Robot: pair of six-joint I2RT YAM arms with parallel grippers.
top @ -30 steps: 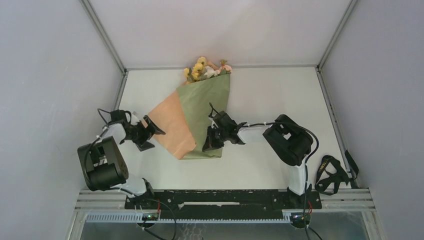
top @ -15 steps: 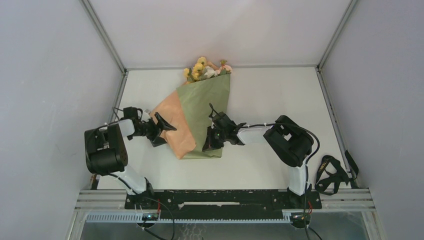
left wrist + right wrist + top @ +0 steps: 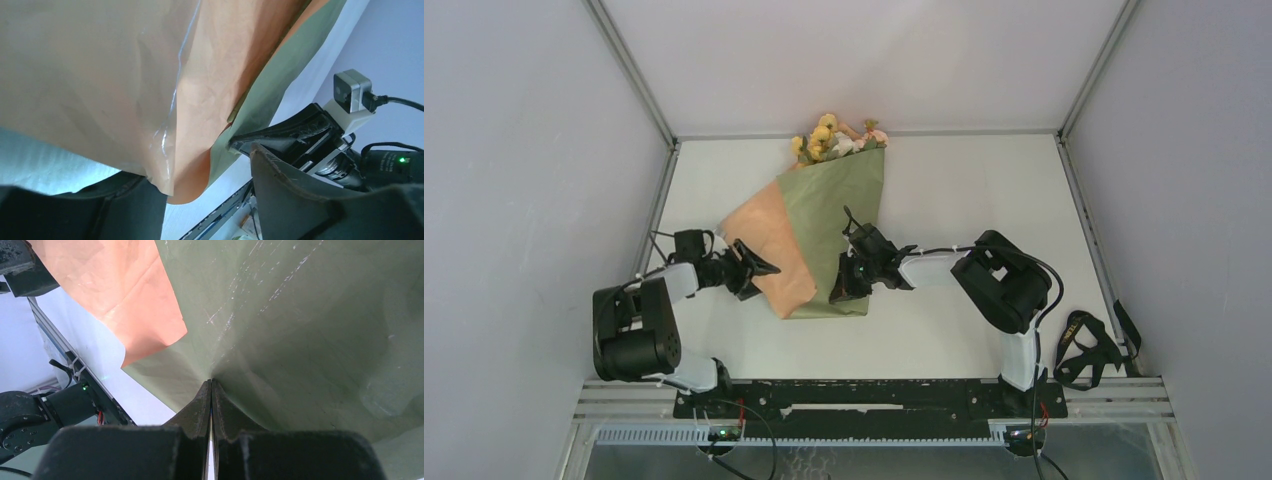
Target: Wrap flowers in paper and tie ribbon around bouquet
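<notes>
The paper (image 3: 829, 215) lies folded on the table, olive-green with a peach-orange flap (image 3: 769, 245) turned over on its left. The flowers (image 3: 834, 135) stick out of its far end. My left gripper (image 3: 759, 270) is at the peach flap's left edge, jaws apart, with the flap's lower edge (image 3: 165, 170) between the fingers (image 3: 310, 200). My right gripper (image 3: 842, 285) is shut at the paper's near right part. In the right wrist view its tips (image 3: 210, 384) pinch the green paper (image 3: 300, 315), and creases fan out from them. The ribbon (image 3: 1089, 350) lies looped at the table's near right edge.
Grey walls and metal frame posts enclose the white table (image 3: 964, 190) on three sides. The black base rail (image 3: 864, 395) runs along the near edge. The right arm's wrist camera (image 3: 352, 92) shows beyond the paper in the left wrist view.
My left gripper has moved right to the peach flap and its jaws have narrowed around the flap's edge. The right gripper and the paper have stayed put.
</notes>
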